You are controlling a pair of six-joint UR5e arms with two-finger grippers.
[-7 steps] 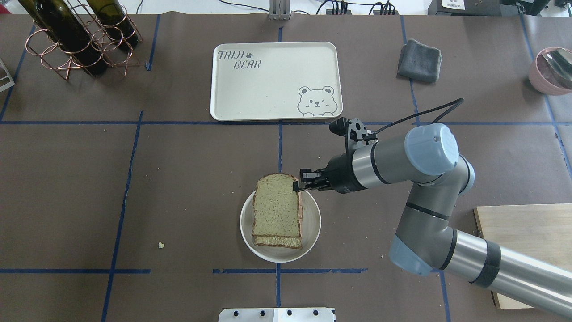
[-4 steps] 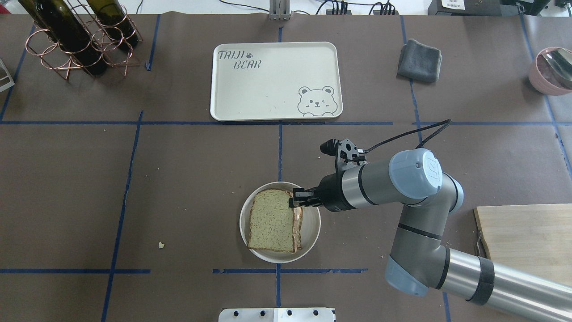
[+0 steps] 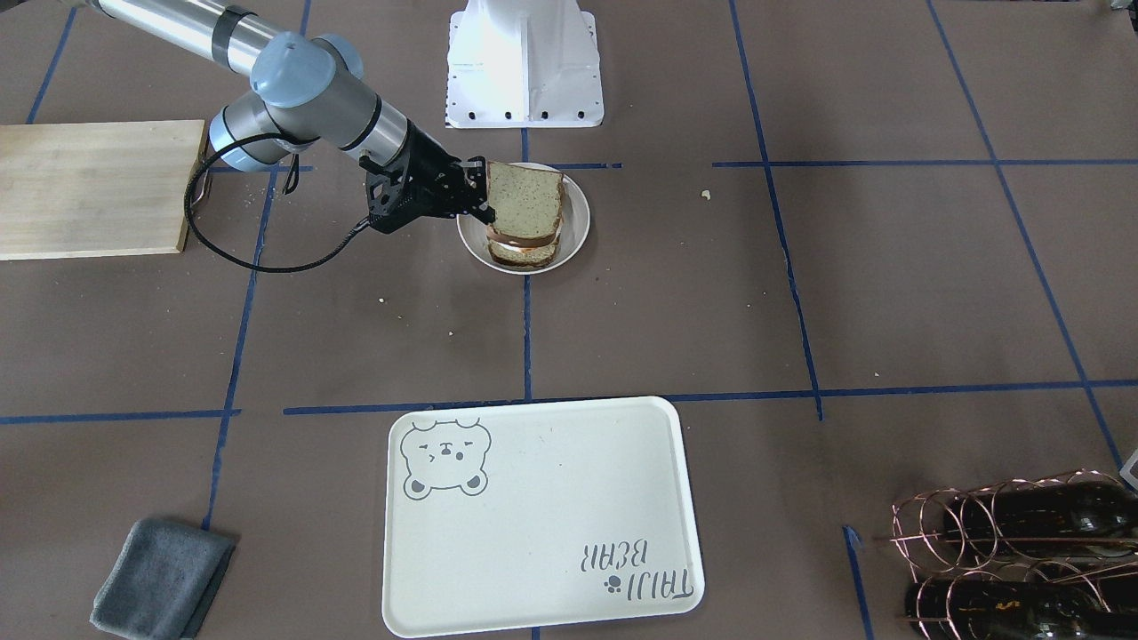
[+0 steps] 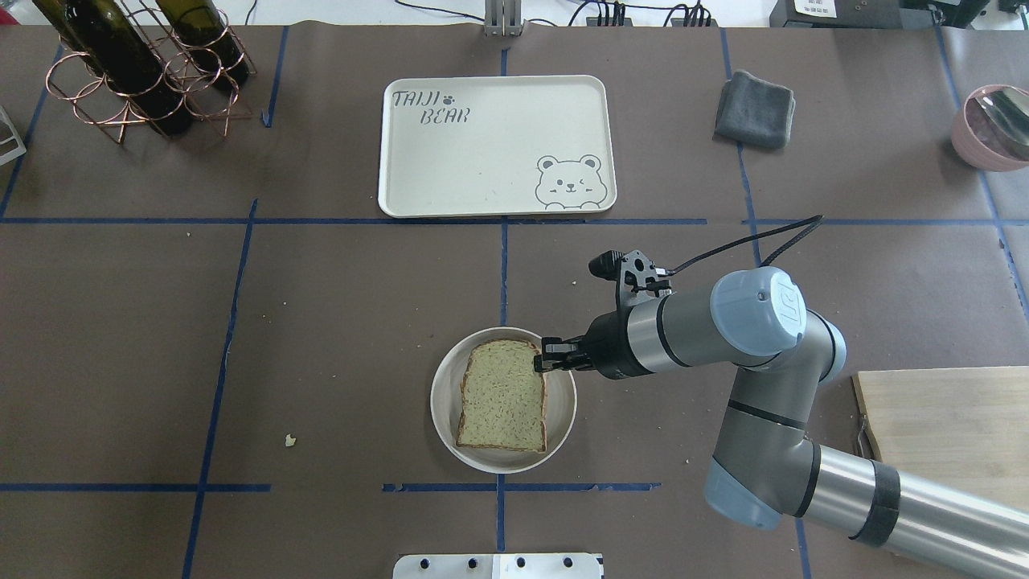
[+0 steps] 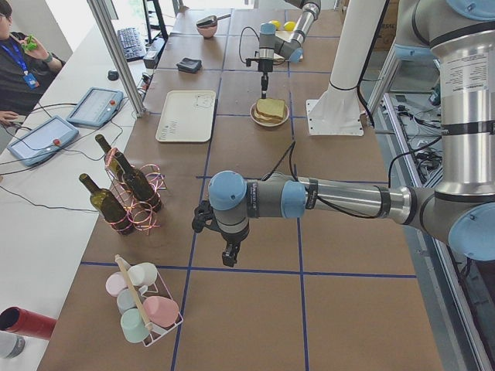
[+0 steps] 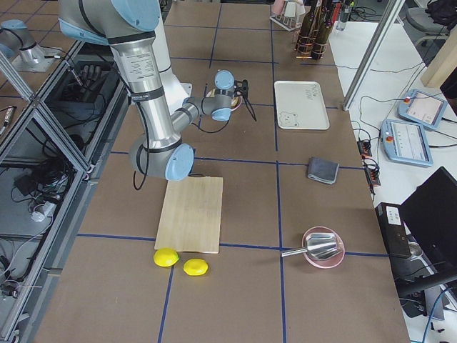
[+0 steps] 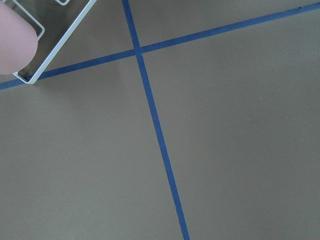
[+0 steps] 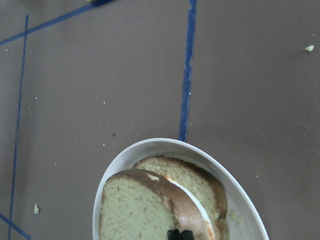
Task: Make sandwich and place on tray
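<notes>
The sandwich is stacked on a small round white plate: two bread slices with a white egg edge between them. My right gripper is shut on the far right corner of the top slice, seen also in the front view and the right wrist view. The top slice lies nearly square over the bottom one. The cream tray with the bear drawing lies beyond the plate with nothing on it. My left gripper hangs over bare table far left; I cannot tell its state.
A copper rack with wine bottles stands far left. A grey cloth and pink bowl are far right. A wooden cutting board lies at right. A cup rack stands near the left gripper.
My right gripper came back and down over the plate with the top slice. The slice, earlier offset beyond the stack, now lies over the bottom slice.
</notes>
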